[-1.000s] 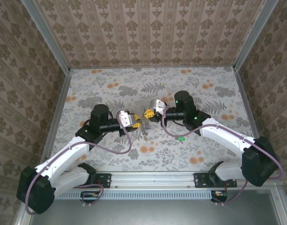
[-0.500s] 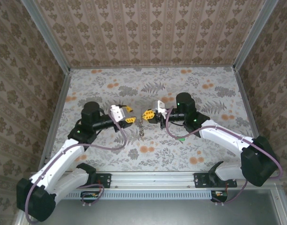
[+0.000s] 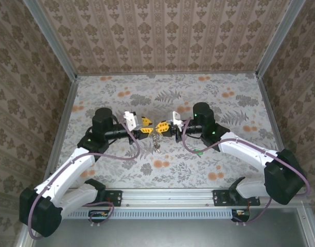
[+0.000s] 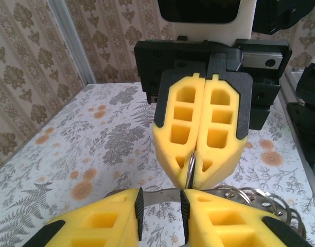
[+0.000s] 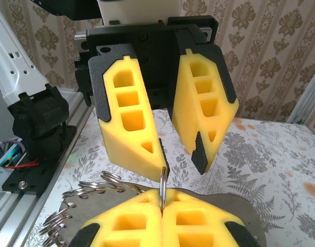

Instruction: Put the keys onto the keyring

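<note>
**thin ring, thin grip: a nudge could twist it loose**

the keyring (image 5: 162, 185) stands edge-on, held up off the table (image 3: 224, 103) about midway between the two arms. only a short arc of it is caught, between the pads of the right gripper (image 5: 162, 203), whose jaws are pressed together on it. that is a small hold on a thin, hard wire. a sideways push would probably swivel the ring in the soft pads or pull it out altogether.

the left gripper (image 5: 182, 167) faces it head-on with its jaws apart and nothing between them. one fingertip is just beside the top of the ring. if it closes off-centre, it may knock the ring aside rather than catch it.

a bunch of small metal loops (image 5: 90, 188) sits beside the right fingers. from above, a little cluster hangs below the two grippers. i take it for the keys (image 3: 156, 140), though it is too small to pick out a coloured head. its hanging weight could drag the ring round in the grip.

a small green piece (image 3: 198, 152) lies on the table by the right arm. it may be the green-headed key, not yet threaded.

the ring itself looks like a slim, smooth, greyish sliver of metal, round and slightly shiny.
</note>
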